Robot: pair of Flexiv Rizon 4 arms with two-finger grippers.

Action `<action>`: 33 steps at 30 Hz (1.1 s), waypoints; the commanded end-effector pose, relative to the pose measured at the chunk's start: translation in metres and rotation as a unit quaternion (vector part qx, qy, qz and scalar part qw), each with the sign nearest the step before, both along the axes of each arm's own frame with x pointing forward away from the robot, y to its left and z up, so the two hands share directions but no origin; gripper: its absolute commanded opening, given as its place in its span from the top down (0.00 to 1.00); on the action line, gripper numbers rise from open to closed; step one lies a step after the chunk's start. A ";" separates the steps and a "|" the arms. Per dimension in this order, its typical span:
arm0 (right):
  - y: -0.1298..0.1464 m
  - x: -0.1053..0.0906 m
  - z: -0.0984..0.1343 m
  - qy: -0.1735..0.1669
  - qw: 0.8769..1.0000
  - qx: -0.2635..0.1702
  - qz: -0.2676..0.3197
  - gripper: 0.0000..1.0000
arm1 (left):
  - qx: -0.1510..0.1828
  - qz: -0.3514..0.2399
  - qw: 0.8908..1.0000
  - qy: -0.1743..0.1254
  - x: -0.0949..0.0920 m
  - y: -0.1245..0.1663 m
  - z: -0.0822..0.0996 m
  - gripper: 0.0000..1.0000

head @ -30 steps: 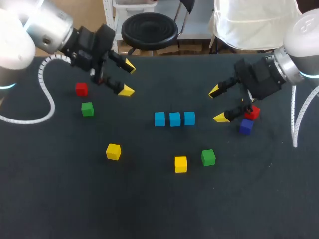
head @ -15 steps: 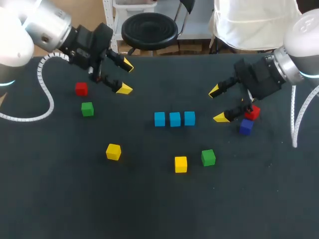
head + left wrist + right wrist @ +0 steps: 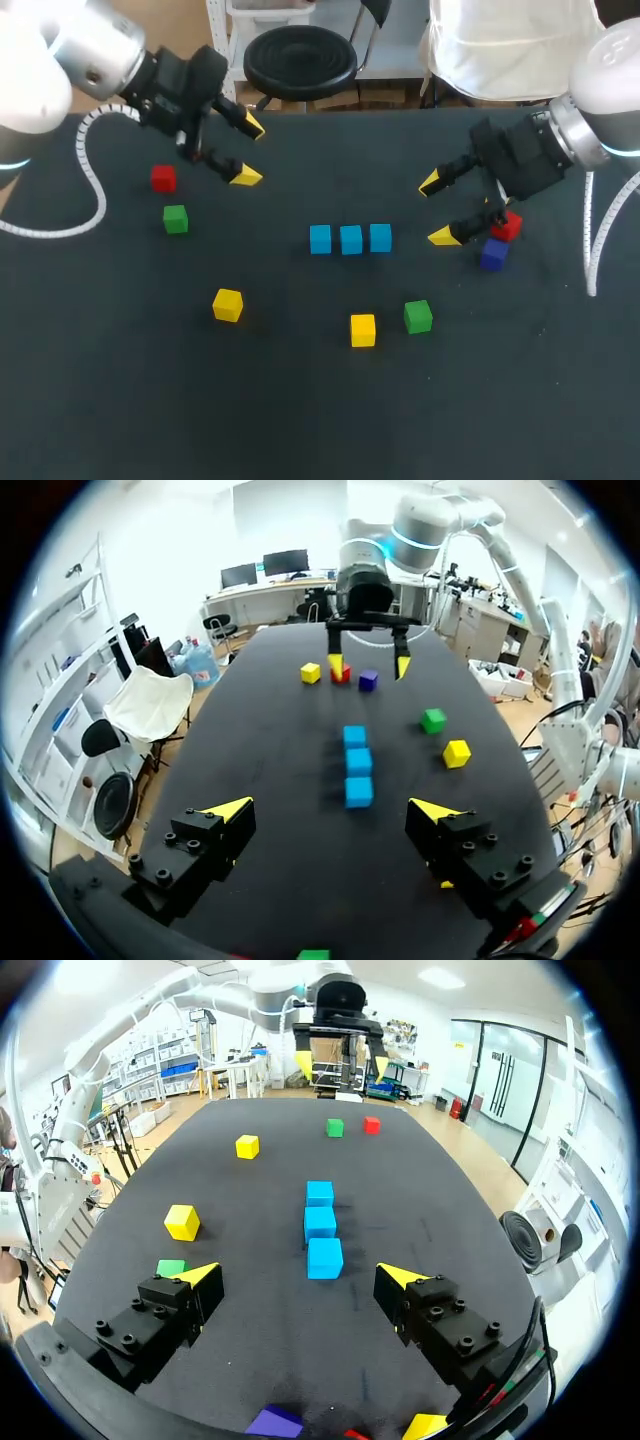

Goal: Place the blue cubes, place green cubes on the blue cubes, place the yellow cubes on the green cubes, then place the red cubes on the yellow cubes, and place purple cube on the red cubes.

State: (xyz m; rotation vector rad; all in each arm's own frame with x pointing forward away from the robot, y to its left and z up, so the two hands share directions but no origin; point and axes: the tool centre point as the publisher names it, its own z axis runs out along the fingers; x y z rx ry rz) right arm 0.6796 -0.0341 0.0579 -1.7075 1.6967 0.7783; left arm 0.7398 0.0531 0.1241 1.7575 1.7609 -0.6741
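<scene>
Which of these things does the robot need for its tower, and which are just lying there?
Needed for the job:
blue cubes
green cubes
yellow cubes
red cubes
purple cube

Just there:
the table, which only holds the cubes

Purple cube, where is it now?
In the head view, the purple cube sits on the right side of the table, next to a red cube, close by the right end effector.
</scene>
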 end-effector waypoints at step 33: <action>-0.019 -0.106 -0.021 0.012 1.000 -0.003 0.009 0.00 | 0.000 0.017 1.000 0.017 0.018 0.024 -0.002 0.00</action>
